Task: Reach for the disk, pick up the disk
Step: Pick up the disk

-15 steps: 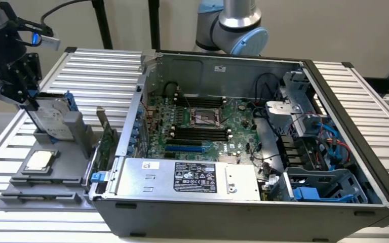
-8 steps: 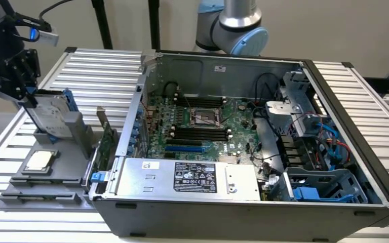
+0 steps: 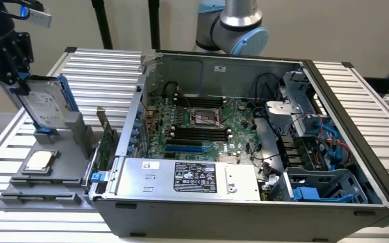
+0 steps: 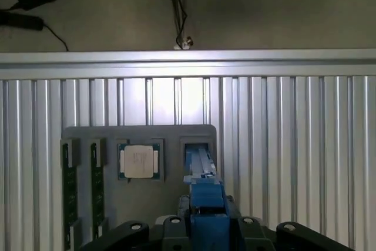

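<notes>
The exterior view looks slanting down over the worktop (image 3: 356,91), the wrist view straight down past the claw (image 4: 205,230), sharing the tray (image 4: 170,136).

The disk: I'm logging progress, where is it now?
Exterior view's left: the disk, tilted, held by the tool, its lower end at the grey holder.

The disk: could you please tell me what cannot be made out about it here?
Exterior view: the disk has label print too small to read.
Exterior view: its lower end meets the grey holder; whether it is out of the slot is unclear.
Exterior view: the gripper covers its upper end, hiding how the jaws sit.
Wrist view: it is edge-on, faces hidden.
</notes>
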Controlling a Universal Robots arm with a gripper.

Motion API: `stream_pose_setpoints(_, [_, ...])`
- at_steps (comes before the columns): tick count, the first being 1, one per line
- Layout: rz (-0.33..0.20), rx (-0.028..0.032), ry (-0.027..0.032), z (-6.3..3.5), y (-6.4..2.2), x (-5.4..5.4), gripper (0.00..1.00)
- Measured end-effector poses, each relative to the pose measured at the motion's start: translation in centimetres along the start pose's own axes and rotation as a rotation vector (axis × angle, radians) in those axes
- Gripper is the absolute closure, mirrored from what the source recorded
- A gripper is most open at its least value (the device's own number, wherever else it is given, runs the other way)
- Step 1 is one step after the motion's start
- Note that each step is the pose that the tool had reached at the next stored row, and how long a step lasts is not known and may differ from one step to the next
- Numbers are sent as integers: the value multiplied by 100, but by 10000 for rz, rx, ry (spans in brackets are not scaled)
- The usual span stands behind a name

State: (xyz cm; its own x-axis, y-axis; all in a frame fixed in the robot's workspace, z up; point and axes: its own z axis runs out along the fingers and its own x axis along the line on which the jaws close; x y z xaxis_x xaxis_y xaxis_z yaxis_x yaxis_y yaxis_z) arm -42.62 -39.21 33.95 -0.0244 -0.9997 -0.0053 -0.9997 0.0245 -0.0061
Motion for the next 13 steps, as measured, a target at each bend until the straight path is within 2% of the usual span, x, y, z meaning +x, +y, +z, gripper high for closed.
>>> stream_pose_setpoints(7, [-2, -2, 0, -319, -23, -1, 67])
stream_pose_setpoints(13, [-8, -1, 0, -591, -93, -5, 67])
